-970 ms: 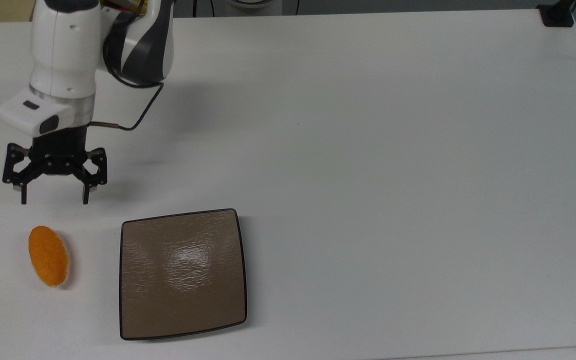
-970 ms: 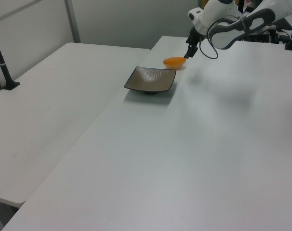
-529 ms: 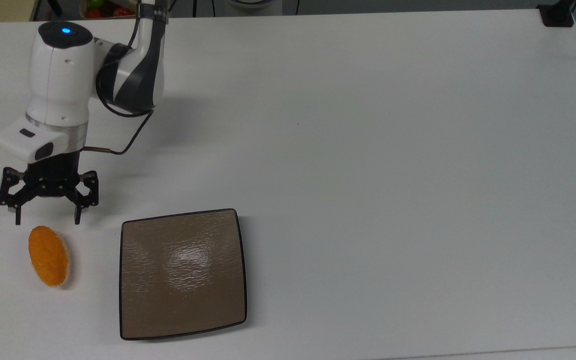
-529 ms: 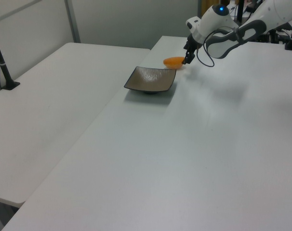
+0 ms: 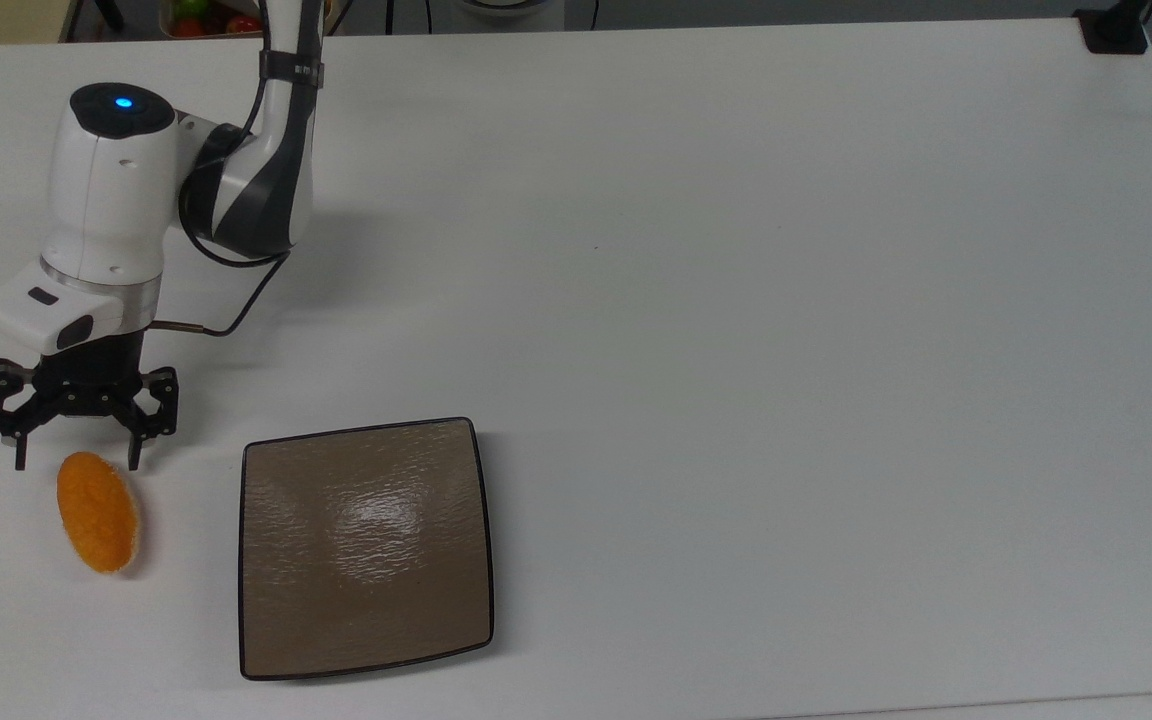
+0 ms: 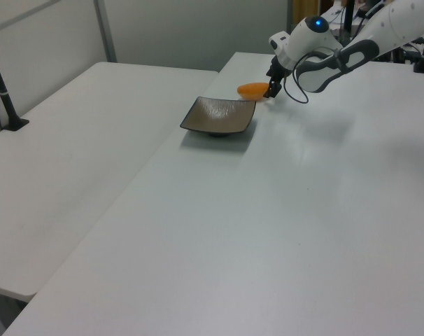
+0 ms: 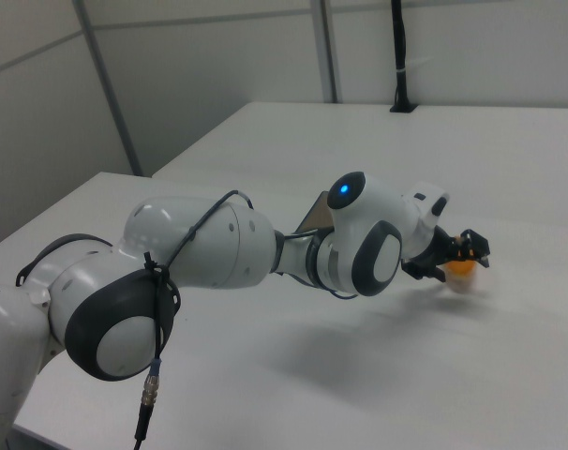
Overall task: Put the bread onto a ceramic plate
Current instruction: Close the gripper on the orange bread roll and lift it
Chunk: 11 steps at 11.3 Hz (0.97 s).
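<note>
White tabletop spans the top view, with a second white table alongside it at the left view's left. Across the top view's upper left reaches the white and grey arm, a blue light glowing on its wrist housing. Toward the lower edge of the top view lies the ceramic plate, square, glossy taupe-brown with a thin dark rim and a rippled face, nothing on it. Above the bread's upper end hangs the black gripper, its jaws spread wide, wider than the bread, and holding nothing; one fingertip stands just beside that end, and contact cannot be judged. At the top view's left of the plate, well apart from it, the bread rests on the table, a small orange oval with a pale edge.
</note>
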{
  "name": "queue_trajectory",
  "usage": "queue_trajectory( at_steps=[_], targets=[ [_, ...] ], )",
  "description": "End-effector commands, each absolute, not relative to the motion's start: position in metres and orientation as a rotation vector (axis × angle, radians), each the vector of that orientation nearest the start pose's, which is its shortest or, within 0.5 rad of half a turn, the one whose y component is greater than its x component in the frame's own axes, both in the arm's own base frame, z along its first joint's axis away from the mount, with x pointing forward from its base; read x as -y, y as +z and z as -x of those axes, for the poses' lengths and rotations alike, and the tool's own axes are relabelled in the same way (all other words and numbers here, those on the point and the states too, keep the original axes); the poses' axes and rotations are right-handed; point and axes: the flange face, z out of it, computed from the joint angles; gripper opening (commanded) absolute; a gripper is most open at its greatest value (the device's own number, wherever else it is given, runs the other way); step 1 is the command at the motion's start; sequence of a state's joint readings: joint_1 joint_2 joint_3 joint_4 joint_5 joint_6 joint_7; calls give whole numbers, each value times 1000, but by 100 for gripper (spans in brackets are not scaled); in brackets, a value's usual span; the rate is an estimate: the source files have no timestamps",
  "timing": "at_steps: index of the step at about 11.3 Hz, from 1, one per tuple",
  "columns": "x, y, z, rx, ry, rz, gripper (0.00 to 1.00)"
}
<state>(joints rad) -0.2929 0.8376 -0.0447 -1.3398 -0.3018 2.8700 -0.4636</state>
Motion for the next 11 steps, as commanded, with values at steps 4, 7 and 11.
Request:
queue_trajectory(
  at_steps=[4, 7, 11],
  targets=[
    [239, 295, -754, 766, -1032, 3386, 27],
    [239, 297, -754, 772, -1036, 3386, 31],
    [237, 294, -754, 796, -1025, 3385, 23]
  ],
)
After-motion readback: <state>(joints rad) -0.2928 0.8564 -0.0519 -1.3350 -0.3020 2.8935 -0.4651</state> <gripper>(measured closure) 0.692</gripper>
